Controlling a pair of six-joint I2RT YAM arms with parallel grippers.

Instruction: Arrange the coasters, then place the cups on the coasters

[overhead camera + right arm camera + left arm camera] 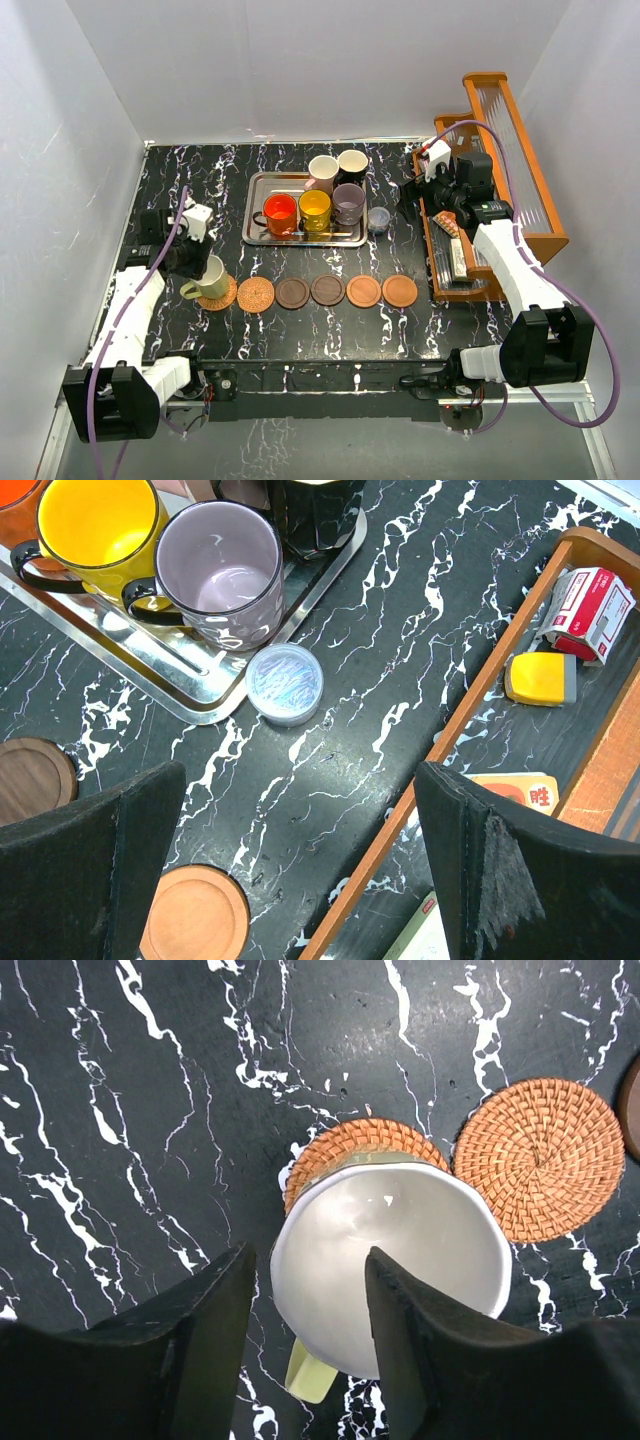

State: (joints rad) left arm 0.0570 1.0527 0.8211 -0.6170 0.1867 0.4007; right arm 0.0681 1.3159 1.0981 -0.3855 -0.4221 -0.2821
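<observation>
While white walls (90, 120) hem the black marbled table (200, 180), its left rear lies bare. Five cups (315, 210) crowd the steel tray (256, 238); six coasters (327, 291) line the front. A cream cup (400, 1250) sits on the end wicker coaster (360, 1140), and the left gripper (308, 1260) straddles its rim, jaws parted, not pinching. The right gripper (300, 770) gapes empty. The print on the red box (590, 600) is unreadable.

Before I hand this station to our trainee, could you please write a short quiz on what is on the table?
1. How many coasters carry no cup?
2. True or false: the cream cup stands on a wicker coaster.
3. The small lidded jar sits: A) on the table, beside the steel tray; B) inside a cup; C) on a coaster.
Key: 1 five; 2 true; 3 A.
</observation>
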